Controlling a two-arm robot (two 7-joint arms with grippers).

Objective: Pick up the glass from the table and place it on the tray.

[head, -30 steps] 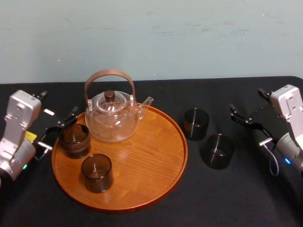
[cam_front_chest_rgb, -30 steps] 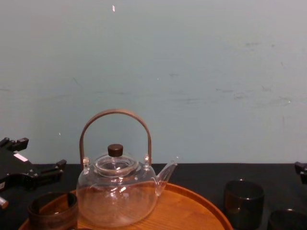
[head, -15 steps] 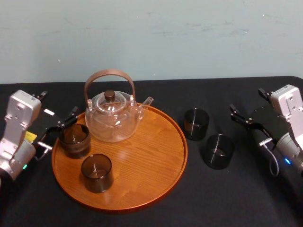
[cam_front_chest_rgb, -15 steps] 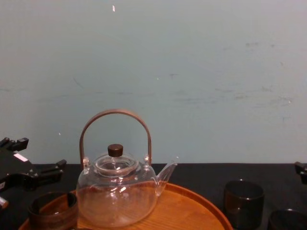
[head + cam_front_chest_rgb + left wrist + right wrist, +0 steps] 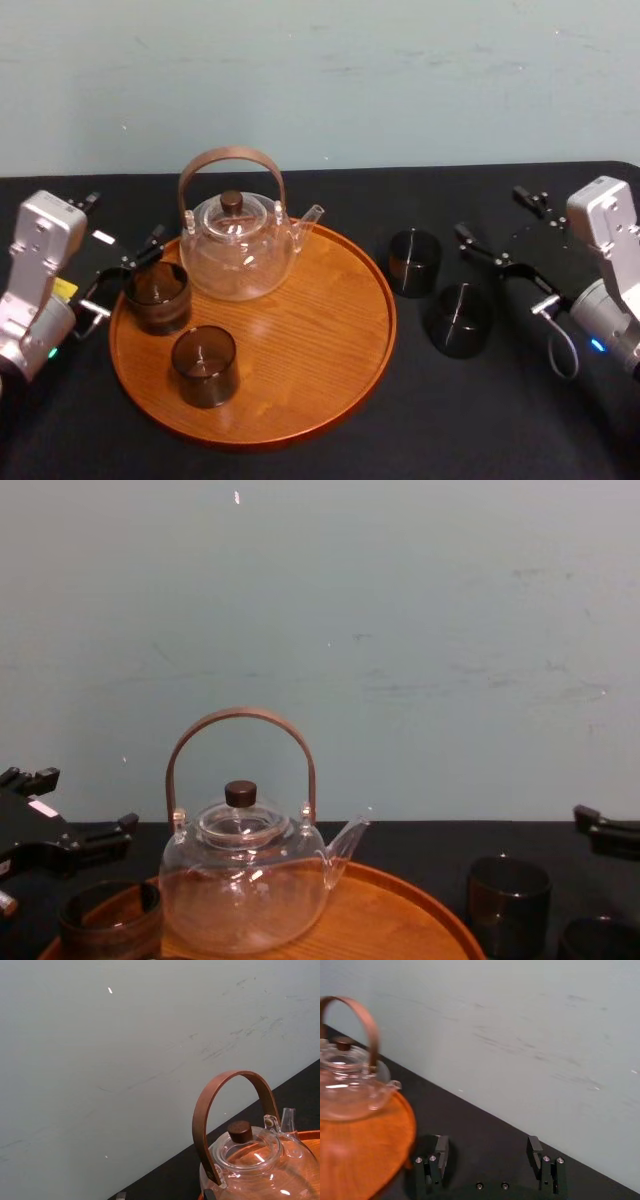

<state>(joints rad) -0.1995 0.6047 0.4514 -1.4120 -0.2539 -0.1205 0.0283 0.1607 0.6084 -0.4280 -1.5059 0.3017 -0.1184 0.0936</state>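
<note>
The black tabletop (image 5: 320, 455) carries the round tray (image 5: 330, 340) at centre-left. Two dark, upright glasses stand on the cloth just right of the tray's rim, a far glass (image 5: 413, 262) and a near glass (image 5: 460, 318). The right gripper (image 5: 490, 212), jaws spread wide, hovers just right of the pair. It is much nearer to them than the left gripper (image 5: 125, 222), which has its jaws open at the tray's left edge.
</note>
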